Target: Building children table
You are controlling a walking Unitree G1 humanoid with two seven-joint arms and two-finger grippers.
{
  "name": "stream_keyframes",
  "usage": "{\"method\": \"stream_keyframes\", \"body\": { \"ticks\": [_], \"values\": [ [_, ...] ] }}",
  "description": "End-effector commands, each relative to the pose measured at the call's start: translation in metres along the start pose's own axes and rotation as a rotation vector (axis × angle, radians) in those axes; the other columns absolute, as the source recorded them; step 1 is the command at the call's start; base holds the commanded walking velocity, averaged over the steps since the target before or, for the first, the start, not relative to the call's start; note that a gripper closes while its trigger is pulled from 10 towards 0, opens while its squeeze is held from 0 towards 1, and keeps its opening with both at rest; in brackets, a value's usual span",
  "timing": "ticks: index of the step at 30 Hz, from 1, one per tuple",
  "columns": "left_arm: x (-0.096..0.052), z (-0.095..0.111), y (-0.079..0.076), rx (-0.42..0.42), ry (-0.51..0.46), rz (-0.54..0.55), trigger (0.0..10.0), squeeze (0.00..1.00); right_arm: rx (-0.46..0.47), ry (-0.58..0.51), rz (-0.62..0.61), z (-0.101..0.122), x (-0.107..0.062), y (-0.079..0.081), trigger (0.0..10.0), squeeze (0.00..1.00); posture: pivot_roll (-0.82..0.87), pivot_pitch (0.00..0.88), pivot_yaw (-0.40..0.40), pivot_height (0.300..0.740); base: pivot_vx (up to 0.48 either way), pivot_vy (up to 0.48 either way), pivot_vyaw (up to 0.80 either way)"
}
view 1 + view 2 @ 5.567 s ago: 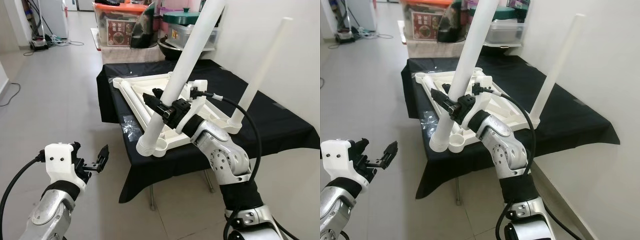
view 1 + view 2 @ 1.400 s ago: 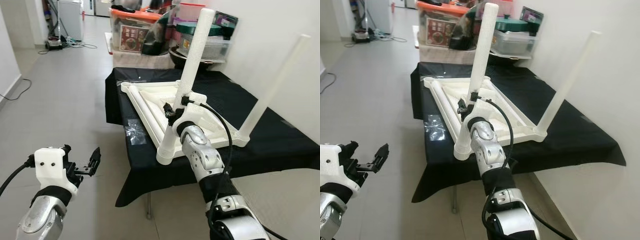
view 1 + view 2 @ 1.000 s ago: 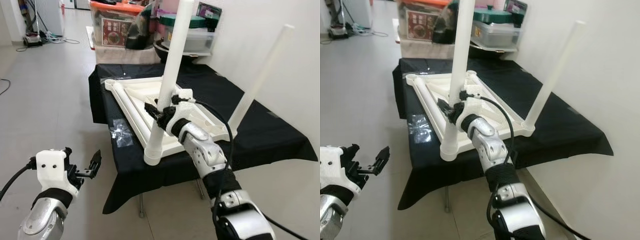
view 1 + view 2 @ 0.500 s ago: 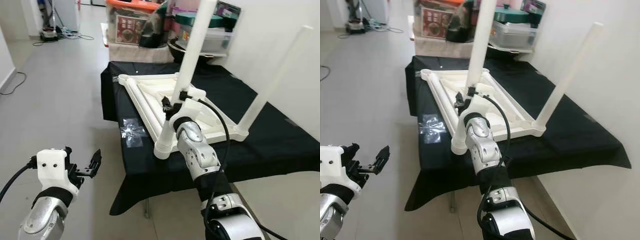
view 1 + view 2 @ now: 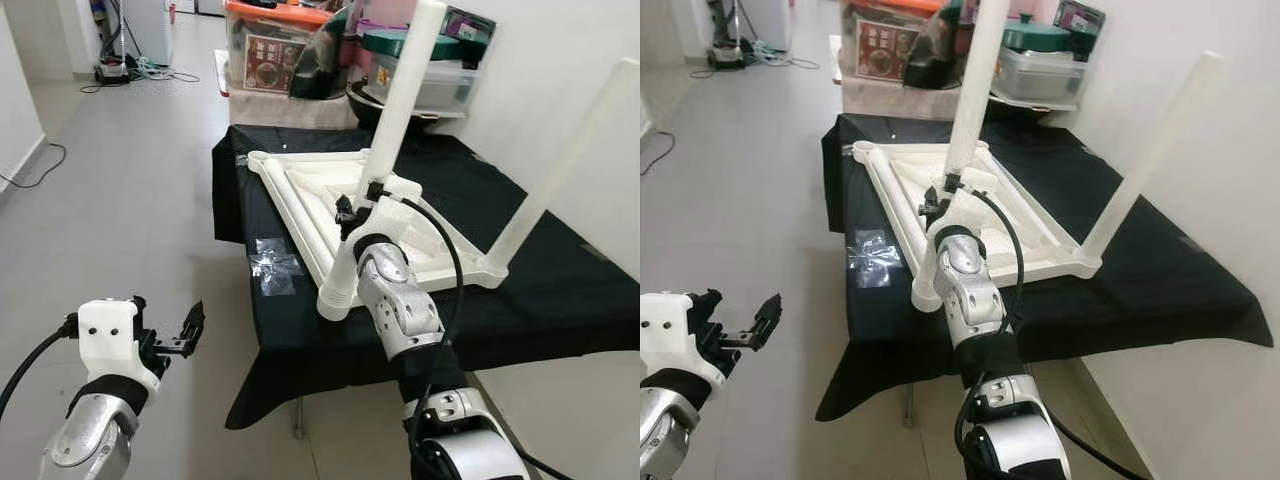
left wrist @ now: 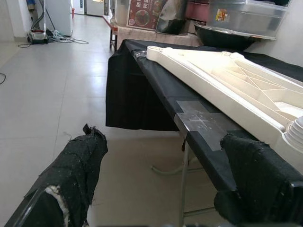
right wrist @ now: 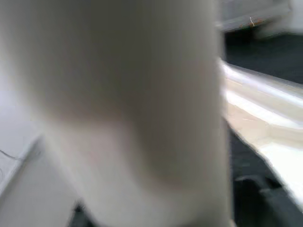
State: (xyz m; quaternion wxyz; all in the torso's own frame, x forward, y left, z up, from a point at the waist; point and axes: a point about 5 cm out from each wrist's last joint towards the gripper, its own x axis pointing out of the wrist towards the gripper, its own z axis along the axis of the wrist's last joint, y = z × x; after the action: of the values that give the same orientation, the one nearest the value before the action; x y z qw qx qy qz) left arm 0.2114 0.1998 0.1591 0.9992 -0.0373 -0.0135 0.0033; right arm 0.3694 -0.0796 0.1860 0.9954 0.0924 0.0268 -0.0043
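A white tabletop [image 5: 320, 205] lies upside down on a black-draped table [image 5: 540, 290]. One white leg [image 5: 565, 155] stands in its near right corner. A second white leg [image 5: 395, 110] rises at a slant from the near left corner socket [image 5: 335, 303]. My right gripper [image 5: 352, 213] is shut on this leg low down, and its wrist view shows the leg [image 7: 123, 94] as a close white blur. My left gripper [image 5: 190, 325] hangs open over the floor, left of the table, with nothing between its black fingers [image 6: 71, 175].
Clear tape lies on the cloth near the tabletop's left edge. Storage boxes [image 5: 275, 45] and a pot [image 5: 405, 95] crowd the table's far end. A white wall [image 5: 580, 60] runs along the right. Open tiled floor [image 5: 110, 180] lies left.
The held leg's lower end has gone from beside the near left corner socket onto it, and the leg stands steeper. The camera has shifted. My left gripper stays open and idle.
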Motion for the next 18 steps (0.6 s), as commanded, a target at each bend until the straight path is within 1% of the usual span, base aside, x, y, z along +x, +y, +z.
{"method": "stream_keyframes", "body": {
  "ticks": [1,2,3,4,5,6,7,8,10,11,12,13,14,15,17,18],
  "values": [
    [0.0,-0.002,0.0,0.005,0.009,0.001,10.0,0.0,0.042,0.144,-0.103,-0.037,-0.007,-0.018,10.0,0.51,0.14,0.0,-0.113,0.74,0.0,0.0,0.0],
    [0.001,-0.002,0.0,0.006,0.008,0.001,10.0,0.0,0.047,0.137,-0.093,-0.036,-0.008,-0.016,10.0,0.56,0.14,0.0,-0.113,0.74,0.0,0.0,0.0],
    [0.001,-0.002,0.0,0.007,0.007,0.0,10.0,0.0,0.054,0.122,-0.074,-0.033,-0.008,-0.014,10.0,0.65,0.14,0.0,-0.113,0.74,0.0,0.0,0.0],
    [0.001,-0.002,0.0,0.007,0.007,0.0,10.0,0.0,0.054,0.122,-0.074,-0.033,-0.008,-0.014,10.0,0.65,0.14,0.0,-0.113,0.74,0.0,0.0,0.0],
    [0.002,-0.002,0.001,0.009,0.007,-0.001,10.0,0.0,0.061,0.095,-0.055,-0.027,-0.008,-0.012,10.0,1.0,0.13,0.0,-0.107,0.74,0.0,0.0,0.0],
    [0.002,-0.001,0.001,0.009,0.006,-0.003,10.0,0.0,0.074,0.072,-0.038,-0.02,-0.009,-0.011,10.0,1.0,0.13,0.0,-0.107,0.74,0.0,0.0,0.0],
    [0.002,-0.001,0.001,0.009,0.006,-0.003,10.0,0.0,0.074,0.072,-0.038,-0.02,-0.009,-0.011,10.0,1.0,0.13,0.0,-0.107,0.74,0.0,0.0,0.0],
    [0.002,-0.001,0.0,0.01,0.006,-0.005,10.0,0.0,0.083,0.043,-0.019,-0.013,-0.009,-0.01,10.0,1.0,0.13,0.0,-0.107,0.74,0.0,0.0,0.0],
    [0.002,-0.001,0.0,0.01,0.006,-0.005,10.0,0.0,0.083,0.043,-0.019,-0.013,-0.009,-0.01,10.0,1.0,0.13,0.0,-0.107,0.74,0.0,0.0,0.0],
    [0.003,-0.001,0.0,0.01,0.006,-0.006,10.0,0.0,0.089,0.026,-0.007,-0.008,-0.009,-0.009,10.0,1.0,0.13,0.0,-0.107,0.74,0.0,0.0,0.0],
    [0.003,-0.001,0.0,0.01,0.006,-0.006,10.0,0.0,0.089,0.026,-0.007,-0.008,-0.009,-0.009,10.0,1.0,0.13,0.0,-0.107,0.74,0.0,0.0,0.0],
    [0.003,-0.001,0.001,0.011,0.005,-0.007,10.0,0.0,0.105,-0.007,0.04,0.003,-0.011,-0.006,10.0,1.0,0.12,0.0,-0.099,0.74,0.0,0.0,0.0],
    [0.003,-0.001,0.001,0.011,0.005,-0.007,10.0,0.0,0.105,-0.007,0.04,0.003,-0.011,-0.006,10.0,1.0,0.12,0.0,-0.099,0.74,0.0,0.0,0.0],
    [0.003,-0.001,0.001,0.013,0.006,-0.008,10.0,0.0,0.103,-0.047,0.105,0.015,-0.013,-0.003,10.0,1.0,0.12,0.0,-0.097,0.74,0.0,0.0,0.0],
    [0.003,-0.001,0.001,0.013,0.006,-0.008,10.0,0.0,0.103,-0.047,0.105,0.015,-0.013,-0.003,10.0,1.0,0.12,0.0,-0.097,0.74,0.0,0.0,0.0],
    [0.004,-0.001,0.002,0.015,0.005,-0.009,10.0,0.0,0.099,-0.087,0.196,0.029,-0.017,0.0,10.0,1.0,0.11,0.0,-0.096,0.74,0.0,0.0,0.0]
  ]
}}
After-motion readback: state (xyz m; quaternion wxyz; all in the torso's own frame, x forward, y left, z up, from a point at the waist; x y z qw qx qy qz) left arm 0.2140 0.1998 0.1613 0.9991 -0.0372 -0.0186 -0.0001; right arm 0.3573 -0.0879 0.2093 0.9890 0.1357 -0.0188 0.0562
